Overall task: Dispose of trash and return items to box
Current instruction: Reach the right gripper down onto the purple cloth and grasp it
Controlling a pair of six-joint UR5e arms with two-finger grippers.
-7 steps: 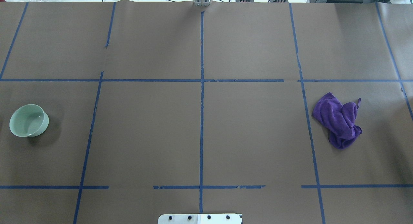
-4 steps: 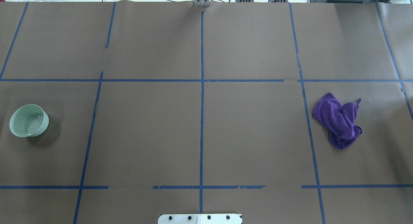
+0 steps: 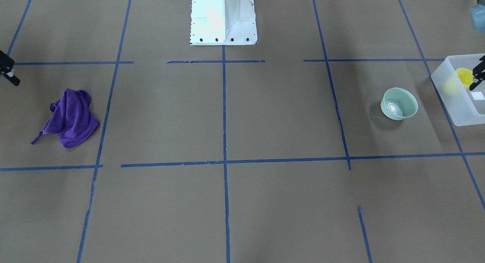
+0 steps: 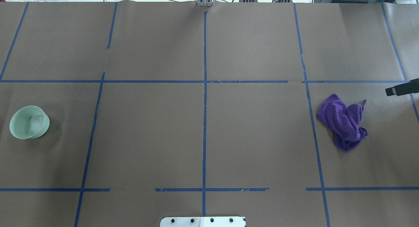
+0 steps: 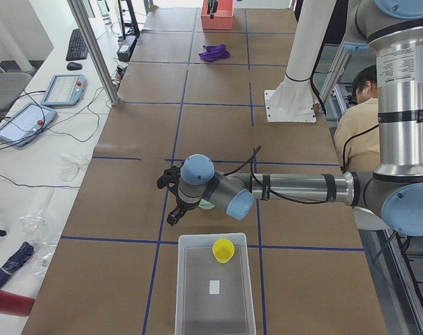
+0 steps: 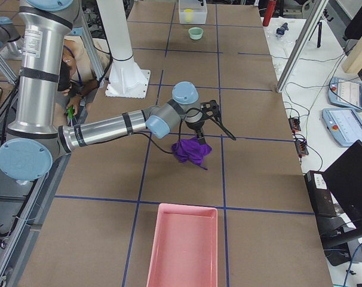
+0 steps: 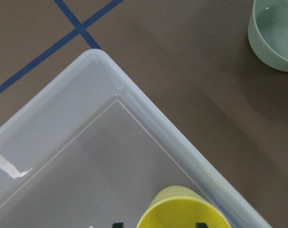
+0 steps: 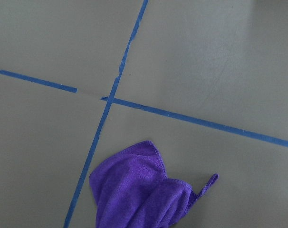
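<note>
The yellow cup (image 3: pixel 464 76) stands inside the translucent box (image 3: pixel 454 104) at the table's left end; the left wrist view shows it (image 7: pixel 182 211) just below the camera. My left gripper (image 3: pixel 476 75) hangs open above the box, a fingertip either side of the cup, not touching it. The mint-green bowl (image 4: pixel 29 122) sits upright on the table beside the box, also in the left wrist view (image 7: pixel 274 33). My right gripper (image 4: pixel 392 90) is open and empty above the table just beyond the purple cloth (image 4: pixel 343 120).
The crumpled purple cloth (image 8: pixel 139 194) lies on the right part of the table. A pink bin (image 6: pixel 182 251) stands at the table's right end. The robot's white base (image 3: pixel 222 16) is at the near middle edge. Blue tape lines cross the brown table cover.
A finger of my right gripper has come into the overhead view at the right edge. The shadow beside the bowl has faded. Bowl and cloth have not moved.
</note>
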